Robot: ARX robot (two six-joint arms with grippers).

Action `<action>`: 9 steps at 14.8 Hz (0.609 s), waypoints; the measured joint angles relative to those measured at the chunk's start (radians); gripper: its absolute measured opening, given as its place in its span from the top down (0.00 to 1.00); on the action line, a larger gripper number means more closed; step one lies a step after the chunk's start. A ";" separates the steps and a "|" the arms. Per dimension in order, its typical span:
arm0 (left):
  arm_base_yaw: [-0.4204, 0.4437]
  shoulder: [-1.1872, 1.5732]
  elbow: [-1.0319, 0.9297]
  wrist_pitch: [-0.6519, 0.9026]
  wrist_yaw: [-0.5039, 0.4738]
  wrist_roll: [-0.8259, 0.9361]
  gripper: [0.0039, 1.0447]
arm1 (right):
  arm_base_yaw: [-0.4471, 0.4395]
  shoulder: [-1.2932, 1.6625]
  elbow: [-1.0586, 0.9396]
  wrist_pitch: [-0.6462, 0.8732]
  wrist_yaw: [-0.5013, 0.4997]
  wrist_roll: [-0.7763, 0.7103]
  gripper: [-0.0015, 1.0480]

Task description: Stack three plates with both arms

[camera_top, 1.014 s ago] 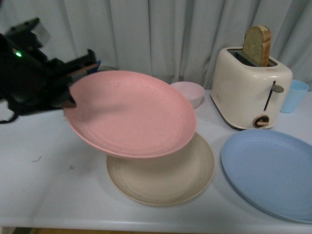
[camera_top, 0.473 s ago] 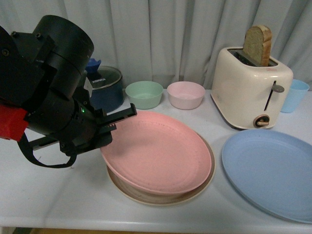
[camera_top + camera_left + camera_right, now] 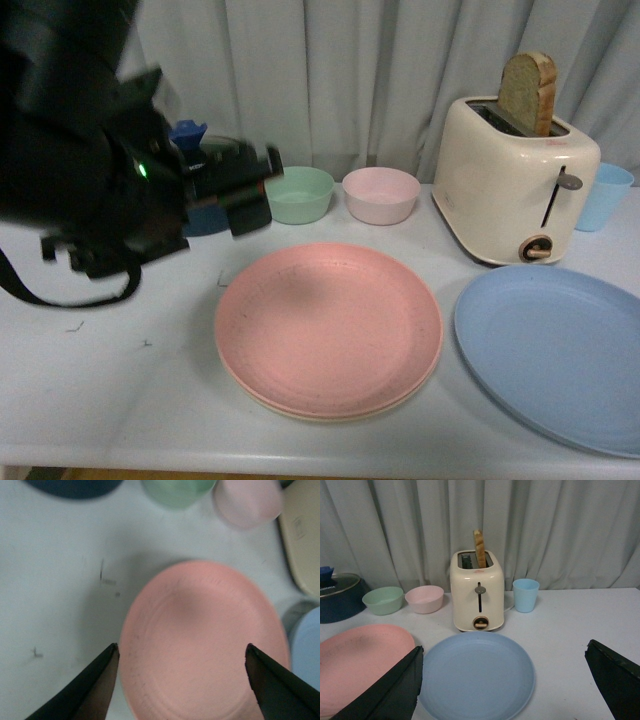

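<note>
The pink plate (image 3: 330, 325) lies flat on the beige plate (image 3: 300, 412), of which only a thin rim shows at the front. The blue plate (image 3: 555, 350) lies on the table to their right. My left gripper (image 3: 245, 188) is open and empty, raised above the table behind and to the left of the stack. In the left wrist view the pink plate (image 3: 205, 640) lies below the open left gripper (image 3: 181, 649). My right gripper (image 3: 503, 652) is open and empty, with the blue plate (image 3: 476, 675) in front of it. The right arm does not show in the front view.
A cream toaster (image 3: 515, 190) with a bread slice stands behind the blue plate, with a light blue cup (image 3: 605, 195) beside it. A green bowl (image 3: 300, 193), a pink bowl (image 3: 380, 193) and a dark blue pot (image 3: 205, 215) stand at the back. A curtain hangs behind.
My left gripper set the pink plate down on the beige plate, let go of it, and moved back to the left. The blue plate has not moved.
</note>
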 joint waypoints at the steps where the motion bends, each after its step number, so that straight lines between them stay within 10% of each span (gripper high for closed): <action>1: 0.005 -0.068 0.012 0.020 -0.005 0.030 0.14 | 0.000 0.000 0.000 0.000 0.000 0.000 0.06; 2: 0.004 -0.043 -0.040 0.266 -0.082 0.098 0.11 | 0.000 0.000 0.000 0.000 0.000 0.000 0.06; 5: 0.090 -0.128 -0.472 0.949 -0.185 0.414 0.51 | -0.001 0.000 0.000 -0.001 0.000 0.000 0.06; 9: 0.171 -0.317 -0.730 1.025 -0.089 0.468 0.98 | -0.001 0.000 0.000 -0.001 0.000 0.000 0.06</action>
